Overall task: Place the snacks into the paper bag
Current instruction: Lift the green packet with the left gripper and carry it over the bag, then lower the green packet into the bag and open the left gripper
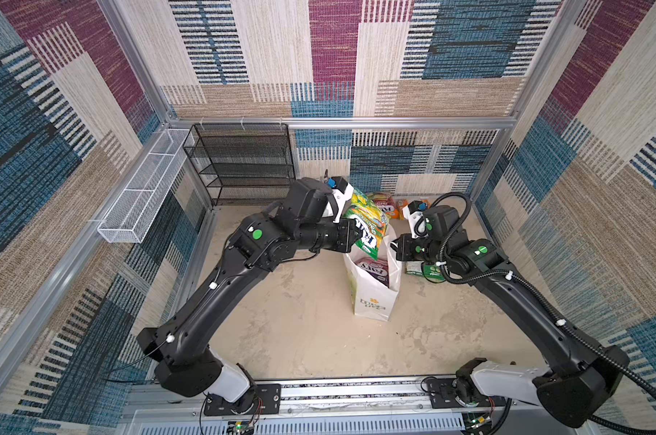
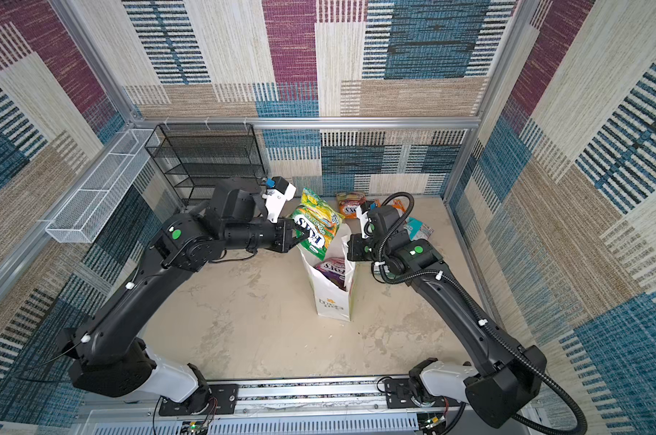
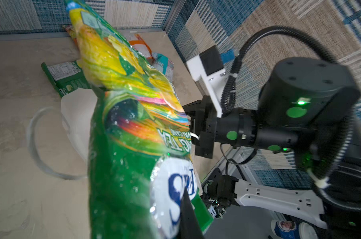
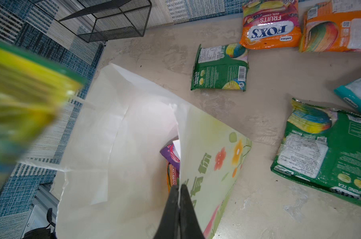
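**On the beige worktop, a green packet hangs at the mouth of the open bag**

The mottled beige worktop (image 1: 300,320) sits inside patchwork-carpet walls. A black mesh rack (image 1: 243,162) stands at the back and a white wire basket (image 1: 145,196) is fixed along the left-hand wall.

The paper bag (image 1: 375,297) stands upright near the middle of the worktop with its mouth open. A purple packet (image 2: 332,269) lies inside it, seen in both top views and in the right wrist view.

The left tool (image 2: 298,236) is clamped on the white-label end of a green FOX'S packet (image 1: 367,222). It holds the packet in the air, tilted. The packet's lower end is at the bag's mouth and its yellow end points up toward the back wall. Whether the packet touches the rim cannot be told.

The right tool (image 4: 179,187) has its jaws pressed together on the top edge of the bag's green-tinted side panel.

5 packets lie on the worktop behind and to the right of the bag:
- An orange FOX'S FRUITS packet (image 4: 270,31) lies near the back wall.
- A second orange packet (image 4: 337,31) lies just beside it.
- A small green packet (image 4: 220,68) lies back-side up, near the bag.
- A Spring Tea packet (image 4: 324,157) lies back-side up on the bag's right.
- A teal packet (image 4: 355,93) lies just beyond the Spring Tea packet and is only partly in view.
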`<state>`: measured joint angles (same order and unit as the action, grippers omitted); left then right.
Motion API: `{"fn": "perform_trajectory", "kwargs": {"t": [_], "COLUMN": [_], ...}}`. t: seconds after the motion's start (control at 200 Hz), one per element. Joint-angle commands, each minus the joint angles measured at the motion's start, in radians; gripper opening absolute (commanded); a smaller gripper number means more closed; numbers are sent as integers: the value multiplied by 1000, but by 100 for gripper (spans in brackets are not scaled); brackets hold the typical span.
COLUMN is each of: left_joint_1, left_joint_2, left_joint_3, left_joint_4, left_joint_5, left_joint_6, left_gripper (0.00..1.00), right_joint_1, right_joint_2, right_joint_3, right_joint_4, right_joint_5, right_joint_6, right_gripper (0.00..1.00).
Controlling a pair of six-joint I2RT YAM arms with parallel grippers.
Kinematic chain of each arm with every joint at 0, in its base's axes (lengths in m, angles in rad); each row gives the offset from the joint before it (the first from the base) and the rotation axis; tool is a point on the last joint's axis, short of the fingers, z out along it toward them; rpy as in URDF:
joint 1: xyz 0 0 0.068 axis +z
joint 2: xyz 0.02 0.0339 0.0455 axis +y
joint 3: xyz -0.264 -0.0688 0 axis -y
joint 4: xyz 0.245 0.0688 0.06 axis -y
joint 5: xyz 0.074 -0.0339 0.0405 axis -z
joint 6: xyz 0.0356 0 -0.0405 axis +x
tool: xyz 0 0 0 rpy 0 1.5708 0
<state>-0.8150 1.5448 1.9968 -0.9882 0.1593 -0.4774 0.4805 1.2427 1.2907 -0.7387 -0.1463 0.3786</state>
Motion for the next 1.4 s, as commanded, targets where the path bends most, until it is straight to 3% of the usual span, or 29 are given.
{"fn": "perform_trajectory", "kwargs": {"t": [0.0, 0.326, 0.566, 1.397], "left_joint_1": [-21, -91, -105, -217], "left_joint_2": [38, 147, 218, 163], "left_joint_3": [49, 109, 178, 151], "left_joint_4": [-55, -181, -273, -249], "left_joint_5": [-76, -143, -263, -319], "left_joint_6": [68, 115, 108, 8], "left_gripper": [0, 0, 0, 0], "right_joint_1": [0, 1, 0, 1], "right_joint_2": [-10, -10, -17, -25], "right_joint_3": [-1, -16, -19, -30], "right_joint_4": [45, 55, 52, 56], "right_joint_5": [4, 0, 6, 28], "right_joint_6": [6, 3, 5, 5], "right_gripper": [1, 0, 1, 1]}}
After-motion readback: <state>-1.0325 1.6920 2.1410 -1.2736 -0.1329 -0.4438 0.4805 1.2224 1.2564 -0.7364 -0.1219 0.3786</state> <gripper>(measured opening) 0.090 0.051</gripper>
